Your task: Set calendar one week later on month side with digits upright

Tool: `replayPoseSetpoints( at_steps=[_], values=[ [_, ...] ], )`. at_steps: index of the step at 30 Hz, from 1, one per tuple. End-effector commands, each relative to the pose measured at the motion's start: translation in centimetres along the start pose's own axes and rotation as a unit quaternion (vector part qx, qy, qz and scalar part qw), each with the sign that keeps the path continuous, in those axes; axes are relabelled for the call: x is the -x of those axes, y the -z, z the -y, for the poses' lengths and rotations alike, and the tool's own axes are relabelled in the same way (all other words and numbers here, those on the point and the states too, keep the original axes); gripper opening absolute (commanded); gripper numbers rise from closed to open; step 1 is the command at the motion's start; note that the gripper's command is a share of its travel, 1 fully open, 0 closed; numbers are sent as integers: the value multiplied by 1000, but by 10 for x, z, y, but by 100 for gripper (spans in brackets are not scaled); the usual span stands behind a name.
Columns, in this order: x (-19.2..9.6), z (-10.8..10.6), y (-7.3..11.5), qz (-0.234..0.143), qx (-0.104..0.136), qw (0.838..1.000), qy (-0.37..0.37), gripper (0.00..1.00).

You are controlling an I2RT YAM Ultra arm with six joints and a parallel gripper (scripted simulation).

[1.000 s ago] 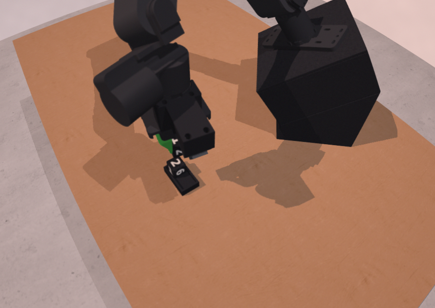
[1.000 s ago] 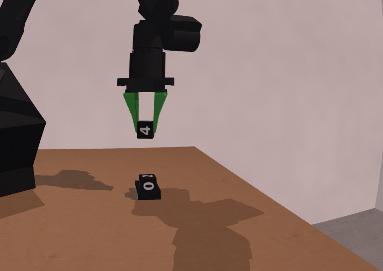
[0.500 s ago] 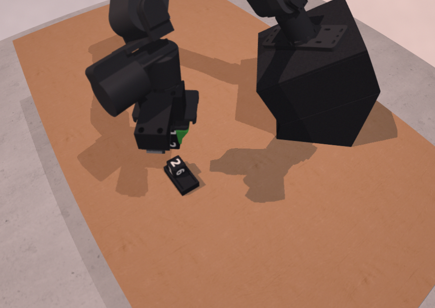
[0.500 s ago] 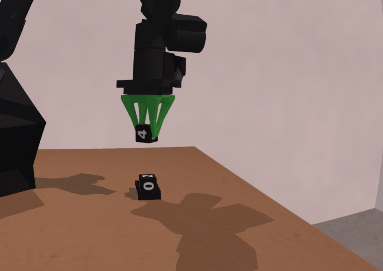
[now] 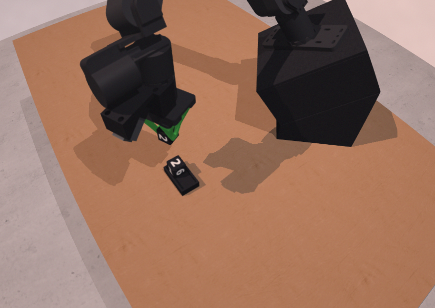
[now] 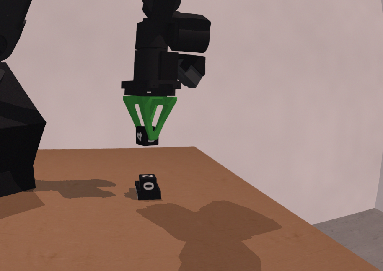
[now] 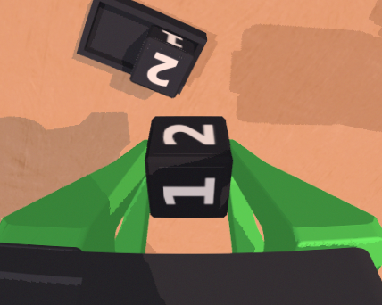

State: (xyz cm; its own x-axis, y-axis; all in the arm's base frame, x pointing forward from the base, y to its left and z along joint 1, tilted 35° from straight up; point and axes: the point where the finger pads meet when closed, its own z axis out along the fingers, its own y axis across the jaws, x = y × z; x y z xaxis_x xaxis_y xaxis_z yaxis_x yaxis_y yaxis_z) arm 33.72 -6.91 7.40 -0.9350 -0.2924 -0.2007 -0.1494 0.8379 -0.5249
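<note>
I am holding the claw [image 6: 147,137] clamped on a number cube [image 6: 143,136], hanging high above the calendar tray [image 6: 152,194], whose vacant slot is lying farther from the exterior camera.

I see the wooden bench [image 5: 281,227] carrying a small black tray [image 5: 186,184] with one number cube [image 5: 175,163] at its end, and the big black block [image 5: 316,94] under the arm.
</note>
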Motion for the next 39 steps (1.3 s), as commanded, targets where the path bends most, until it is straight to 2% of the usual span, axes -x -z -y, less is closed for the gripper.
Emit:
replayPoseSetpoints(
  at_steps=[1,2,9,16,18,20,23,28,29,31,32,33,35,36,37,38,39],
  values=[
    [14,8,12,30,0,998,-61,26],
    [7,9,8,24,2,994,-104,26],
    [0,15,6,19,5,978,-208,26],
    [-8,22,4,14,7,945,-327,26],
    [-8,22,4,14,7,945,-327,26],
    [-5,30,7,22,7,925,-378,26],
    [2,38,11,32,8,912,-408,26],
    [-8,40,7,23,9,874,-486,26],
    [-10,40,6,22,9,870,-492,26],
    [-17,39,3,14,9,849,-528,26],
    [-17,39,3,14,9,848,-529,26],
    [-17,43,4,17,9,831,-555,26],
    [-17,43,4,17,9,831,-555,26],
    [-16,44,5,18,9,822,-569,26],
    [-16,49,6,21,10,801,-599,26],
    [-16,50,6,21,10,796,-605,26],
    [-20,49,4,18,10,782,-623,26]
  ],
)
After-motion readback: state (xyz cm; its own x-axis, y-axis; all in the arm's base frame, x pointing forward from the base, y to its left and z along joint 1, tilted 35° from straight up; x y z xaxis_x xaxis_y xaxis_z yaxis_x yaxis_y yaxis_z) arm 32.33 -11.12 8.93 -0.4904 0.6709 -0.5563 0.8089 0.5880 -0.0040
